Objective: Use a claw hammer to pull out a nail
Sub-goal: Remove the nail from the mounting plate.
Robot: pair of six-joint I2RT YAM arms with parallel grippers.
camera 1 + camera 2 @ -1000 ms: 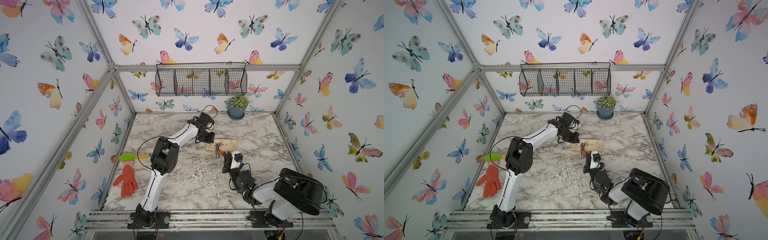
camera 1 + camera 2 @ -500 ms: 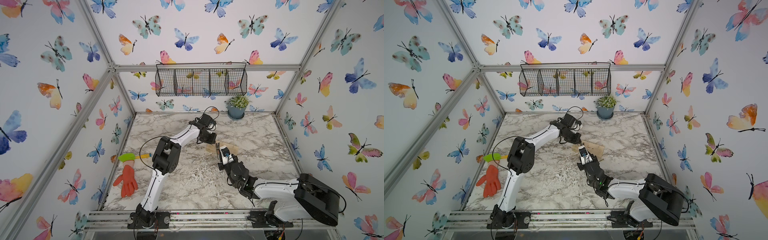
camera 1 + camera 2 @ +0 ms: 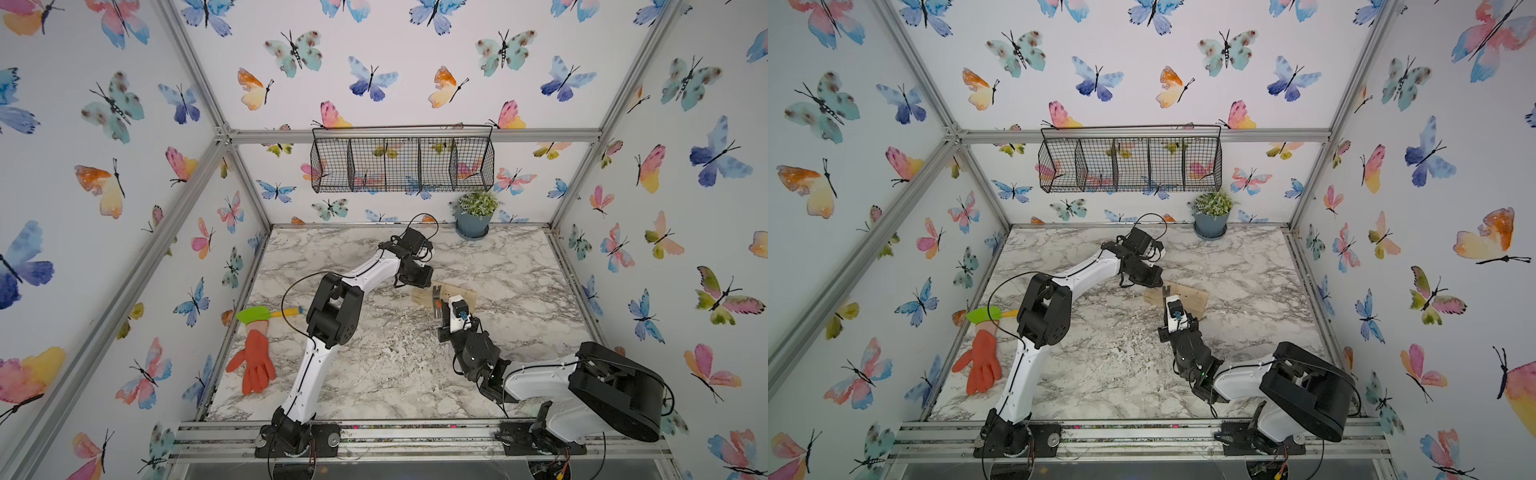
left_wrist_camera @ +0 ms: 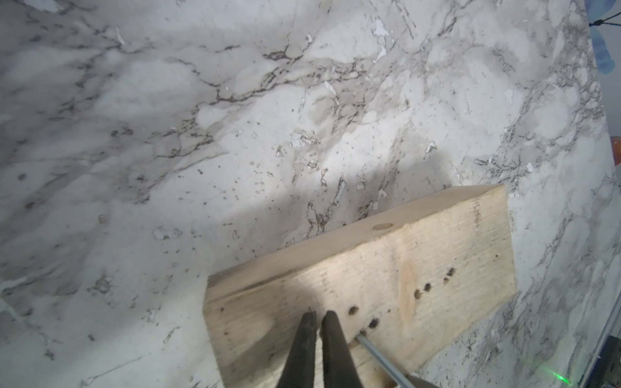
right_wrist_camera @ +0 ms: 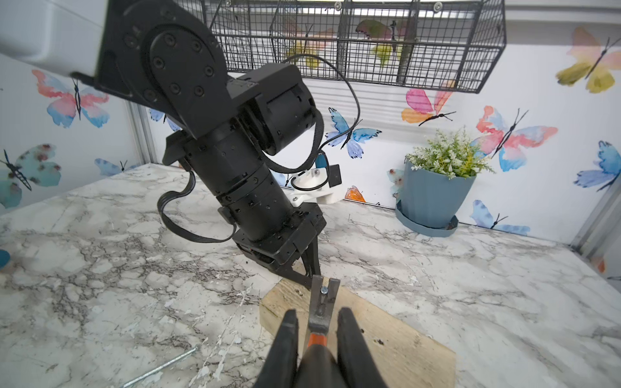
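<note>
Item: claw hammer (image 5: 321, 304), right of centre in both top views, claw forked round nail (image 5: 324, 291) in wooden block (image 4: 403, 268). Judged rigid and head-heavy; hold by the handle, where right gripper (image 5: 318, 314) pinches it; left gripper (image 4: 320, 317) slightly open, tips against block.

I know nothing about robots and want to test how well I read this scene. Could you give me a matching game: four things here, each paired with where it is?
Things:
1 claw hammer
2 orange glove
3 potted plant
4 wire basket

Places:
A hung on the back wall
B lying flat on the table, near its left edge
C gripped in the right pincer
D standing at the table's back edge

Pairs: 1-C, 2-B, 3-D, 4-A.
</note>
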